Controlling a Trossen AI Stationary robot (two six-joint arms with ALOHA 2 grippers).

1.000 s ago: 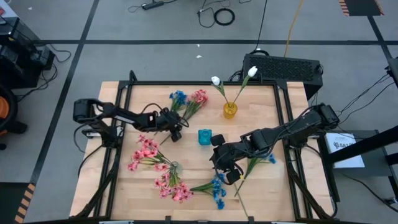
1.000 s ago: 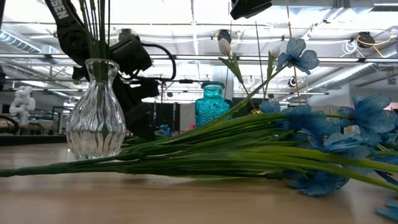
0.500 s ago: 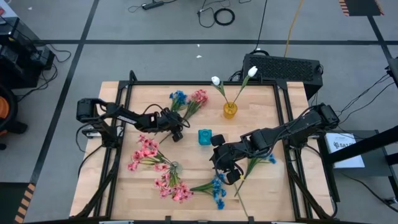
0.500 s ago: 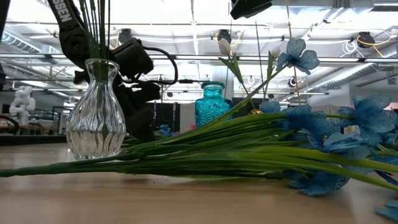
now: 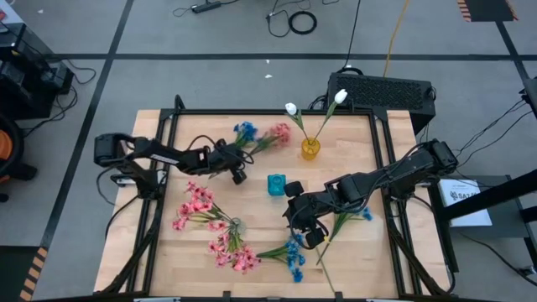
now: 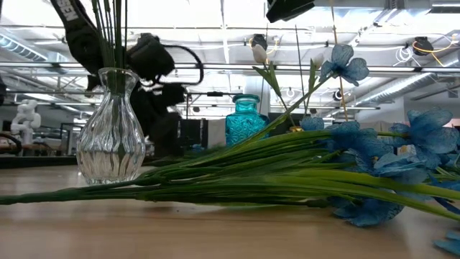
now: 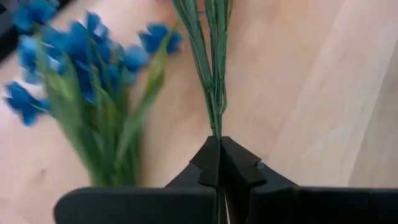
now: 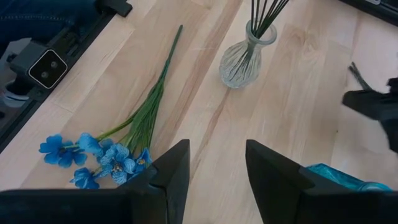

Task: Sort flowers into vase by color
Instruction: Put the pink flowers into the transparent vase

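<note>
My left gripper [image 5: 236, 169] is a little left of the table's middle, shut on the thin green stems [image 7: 216, 106] of a pink flower spray [image 5: 275, 134]. A blue spray [image 5: 245, 130] lies beside it on the wood. My right gripper [image 5: 304, 233] hangs open over the table's middle, with nothing between its fingers [image 8: 216, 168]. A clear glass vase [image 5: 234, 225] holds pink flowers [image 5: 195, 205]. A yellow vase [image 5: 310, 148] holds white buds [image 5: 290, 108]. A teal vase [image 5: 276, 184] stands between them. Another blue spray [image 5: 290, 252] lies near the front edge. My left gripper pinches the pink spray's bunched stems [image 7: 217, 127] between its two fingertips [image 7: 208, 158]. The fingers slant down from the table's left and lie roughly in line with the stems. The blossom end [image 5: 278, 132] points toward the yellow vase; whether it rests on the table I cannot tell.
A third blue spray [image 5: 346, 218] lies under my right arm. In the low view a blue spray [image 6: 302, 173] stretches across the front, with the clear vase [image 6: 111, 137] and the teal vase [image 6: 246, 119] behind it. A black box [image 5: 382, 91] sits beyond the far edge.
My left gripper has shut on the pink spray's stems. The spray's blossom end has swung a little toward the yellow vase. My right arm has kept still.
</note>
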